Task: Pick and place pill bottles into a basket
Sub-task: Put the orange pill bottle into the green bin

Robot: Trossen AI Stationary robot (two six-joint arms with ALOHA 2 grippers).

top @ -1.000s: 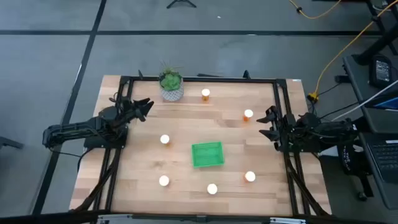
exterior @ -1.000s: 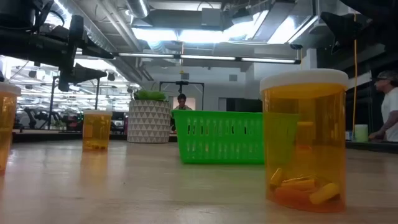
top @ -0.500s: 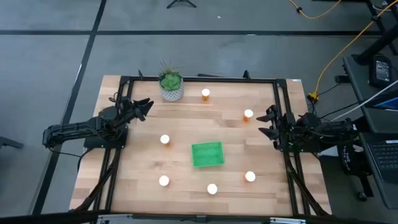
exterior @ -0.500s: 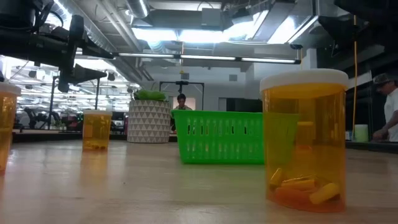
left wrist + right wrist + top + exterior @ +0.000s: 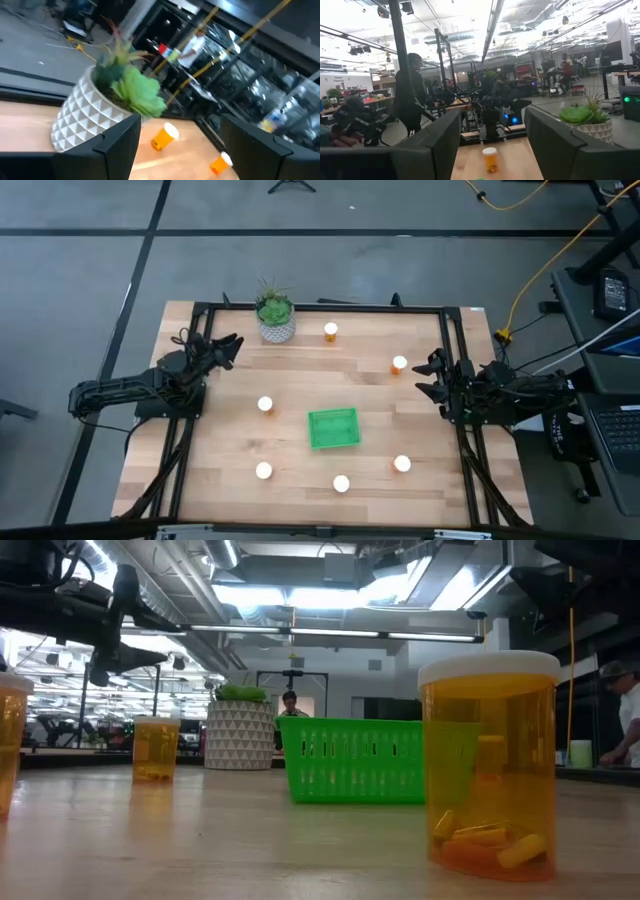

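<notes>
Six orange pill bottles with white caps stand upright on the wooden table: two at the far side, one left of centre, three near the front. The green basket rests on its bottom mid-table and looks empty. My left gripper is open and empty at the left edge, facing the potted plant and two bottles. My right gripper is open and empty at the right edge, close to the bottle at the far right.
A white-potted green plant stands at the far edge, just beyond my left gripper. A black frame runs round the table. The low view shows one bottle close up and the basket behind it. People are in the room beyond.
My left gripper has shifted a little toward the table's far edge and the plant, staying open. The bottles and the basket have not moved.
</notes>
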